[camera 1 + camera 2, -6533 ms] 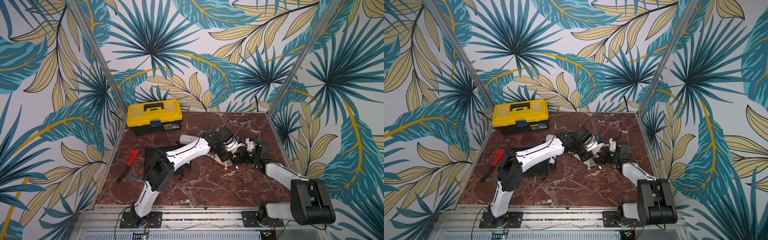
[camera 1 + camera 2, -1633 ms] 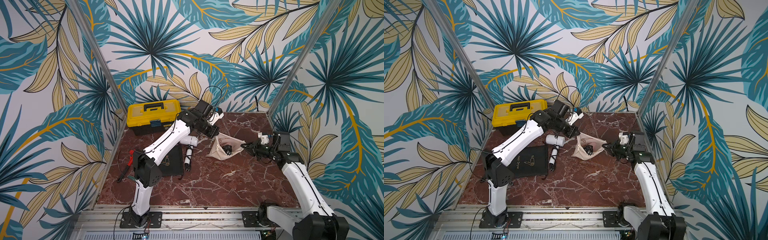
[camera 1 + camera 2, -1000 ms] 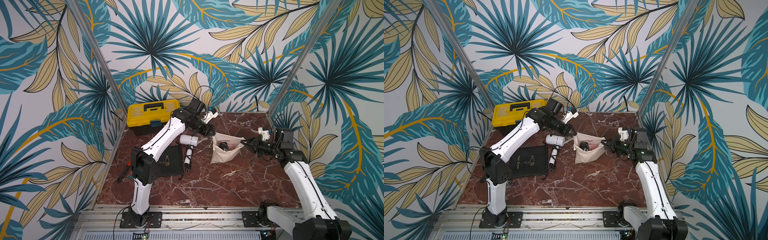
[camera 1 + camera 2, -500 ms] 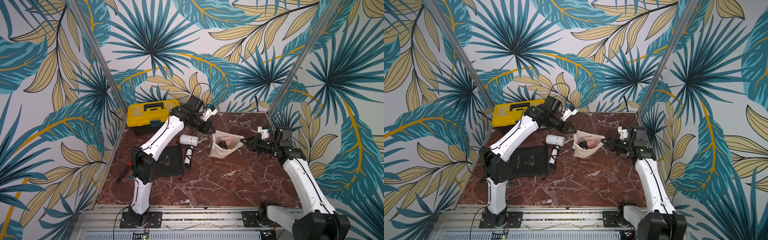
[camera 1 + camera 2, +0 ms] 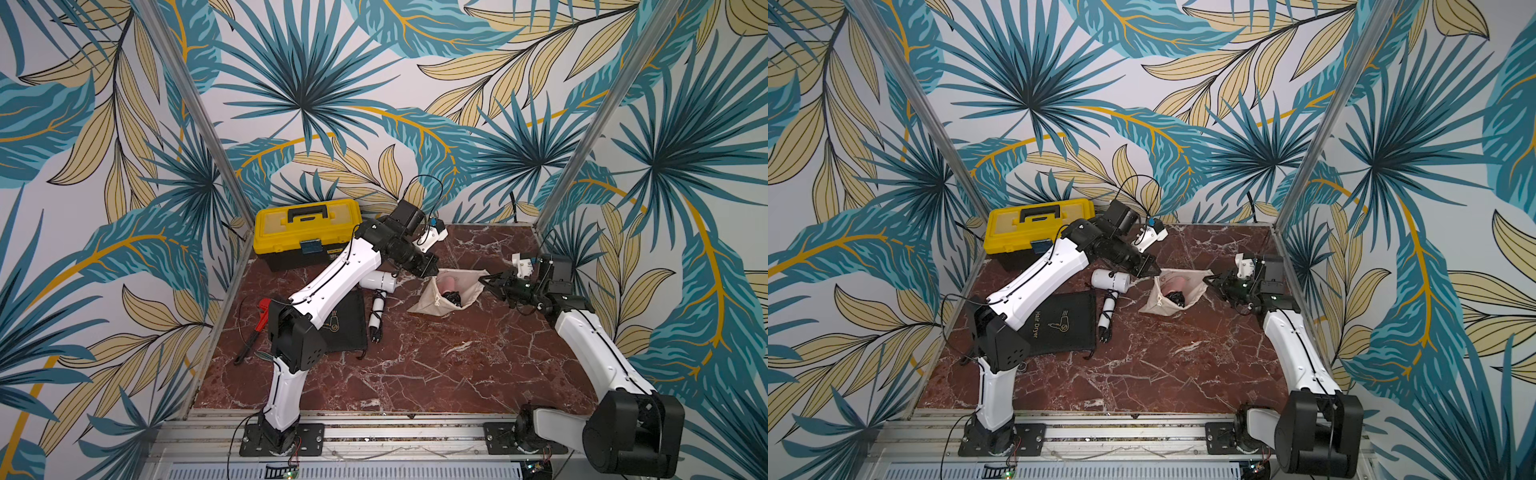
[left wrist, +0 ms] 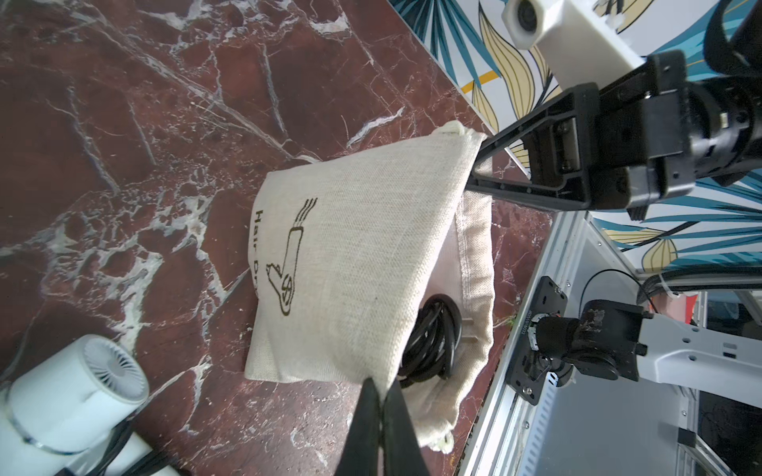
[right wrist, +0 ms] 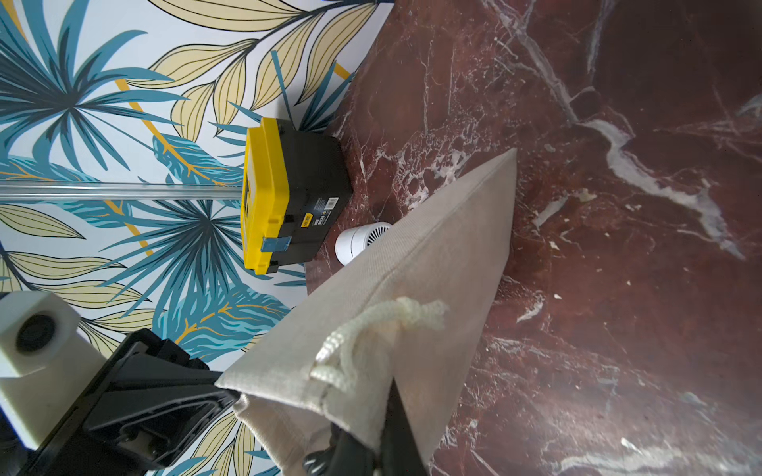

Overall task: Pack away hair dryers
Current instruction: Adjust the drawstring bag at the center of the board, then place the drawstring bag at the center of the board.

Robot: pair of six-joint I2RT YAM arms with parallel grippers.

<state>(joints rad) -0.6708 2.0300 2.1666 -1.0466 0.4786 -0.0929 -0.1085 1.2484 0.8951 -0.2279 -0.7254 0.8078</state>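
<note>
Pouch rim (image 5: 461,271) higher, taut between pincers (image 5: 434,272) (image 5: 483,281)

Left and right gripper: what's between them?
The beige pouch, mouth stretched open, pink hair dryer and black cord inside; seen in a top view.

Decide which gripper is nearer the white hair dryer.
Left: the left gripper pinches the beige pouch beside the white hair dryer; the right gripper pinches its far rim.

Both top views: high and far, from the front edge, looking down and back over the whole marble table (image 5: 436,374). Left wrist: very near the beige pouch (image 6: 354,247). Right wrist: near the same pouch, opposite side, facing the yellow toolbox (image 7: 313,177). Shared by wrists: pouch, white hair dryer (image 7: 358,241).
</note>
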